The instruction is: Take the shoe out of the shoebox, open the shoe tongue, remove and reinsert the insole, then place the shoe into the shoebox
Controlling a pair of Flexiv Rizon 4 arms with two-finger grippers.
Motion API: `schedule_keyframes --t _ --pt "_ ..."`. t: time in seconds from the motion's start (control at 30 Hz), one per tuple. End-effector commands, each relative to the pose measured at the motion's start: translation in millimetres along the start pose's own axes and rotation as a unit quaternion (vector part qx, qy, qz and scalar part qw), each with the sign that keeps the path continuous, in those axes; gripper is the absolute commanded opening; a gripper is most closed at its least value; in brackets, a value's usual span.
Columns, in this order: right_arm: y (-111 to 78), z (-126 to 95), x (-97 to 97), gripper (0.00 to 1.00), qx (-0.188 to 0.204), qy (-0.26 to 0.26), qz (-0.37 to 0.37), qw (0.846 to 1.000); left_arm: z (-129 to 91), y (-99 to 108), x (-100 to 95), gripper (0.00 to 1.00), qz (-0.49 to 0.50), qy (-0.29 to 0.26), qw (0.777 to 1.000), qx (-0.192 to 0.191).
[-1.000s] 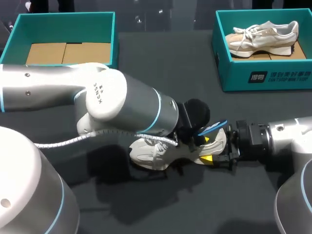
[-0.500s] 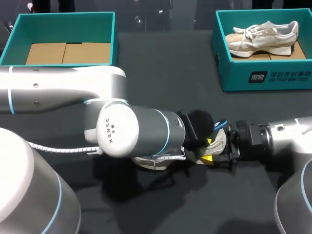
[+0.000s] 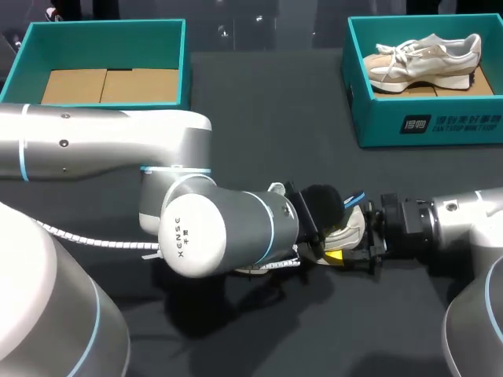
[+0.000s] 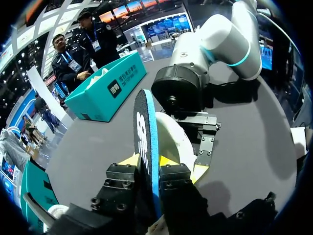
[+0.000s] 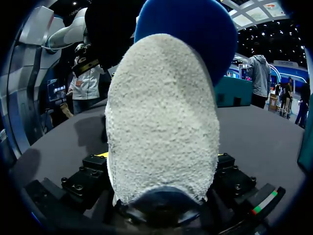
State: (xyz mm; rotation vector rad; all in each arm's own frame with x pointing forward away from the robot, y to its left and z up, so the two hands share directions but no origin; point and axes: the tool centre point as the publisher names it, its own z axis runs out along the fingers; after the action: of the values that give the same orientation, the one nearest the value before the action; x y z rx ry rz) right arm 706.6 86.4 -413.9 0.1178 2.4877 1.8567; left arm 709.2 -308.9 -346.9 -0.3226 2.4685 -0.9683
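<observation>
Shoe (image 3: 351,228) is seen on table (image 3: 259,102), well apart from shoebox (image 3: 428,126), on side nearer to robot; mostly hidden under left arm (image 3: 228,232). Heel of shoe is clamped from two sides by fingers of right gripper (image 3: 336,242). Insole (image 4: 145,125), blue and black, is held upright on its edge, rising above heel, pinched tightly between yellow tips of left gripper (image 4: 150,161). Second shoe (image 3: 424,56) is kept inside shoebox. Other shoebox (image 3: 102,47) is placed far from shoebox, across table.
</observation>
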Motion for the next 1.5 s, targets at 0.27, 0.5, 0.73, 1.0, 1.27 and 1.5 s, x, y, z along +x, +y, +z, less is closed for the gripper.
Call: schedule_keyframes --t 0.27,0.5,0.73,1.0,1.27,1.5 --pt "-1.4 1 2.2 0.00 0.001 -0.001 0.000 1.000 3 1 -8.9 0.00 -0.002 0.004 1.000 0.012" --pt "-1.4 1 2.2 0.00 0.001 -0.001 0.000 1.000 -6 -18 -11.3 0.00 -0.022 0.031 0.999 0.026" --pt "-1.4 1 2.2 0.00 0.001 -0.001 0.000 1.000 -24 -43 -10.5 0.00 -0.049 0.092 0.995 0.012" --pt "-1.4 1 2.2 0.00 0.001 -0.001 0.000 1.000 -43 -70 -2.9 0.00 -0.065 0.134 0.989 0.006" --pt "-1.4 1 2.2 0.00 0.001 -0.001 0.000 1.000 -63 -96 5.0 0.00 -0.073 0.203 0.976 -0.025" --pt "-1.4 1 2.2 0.00 0.001 -0.001 0.000 1.000 -92 -132 -2.0 0.00 -0.097 0.290 0.952 -0.030"
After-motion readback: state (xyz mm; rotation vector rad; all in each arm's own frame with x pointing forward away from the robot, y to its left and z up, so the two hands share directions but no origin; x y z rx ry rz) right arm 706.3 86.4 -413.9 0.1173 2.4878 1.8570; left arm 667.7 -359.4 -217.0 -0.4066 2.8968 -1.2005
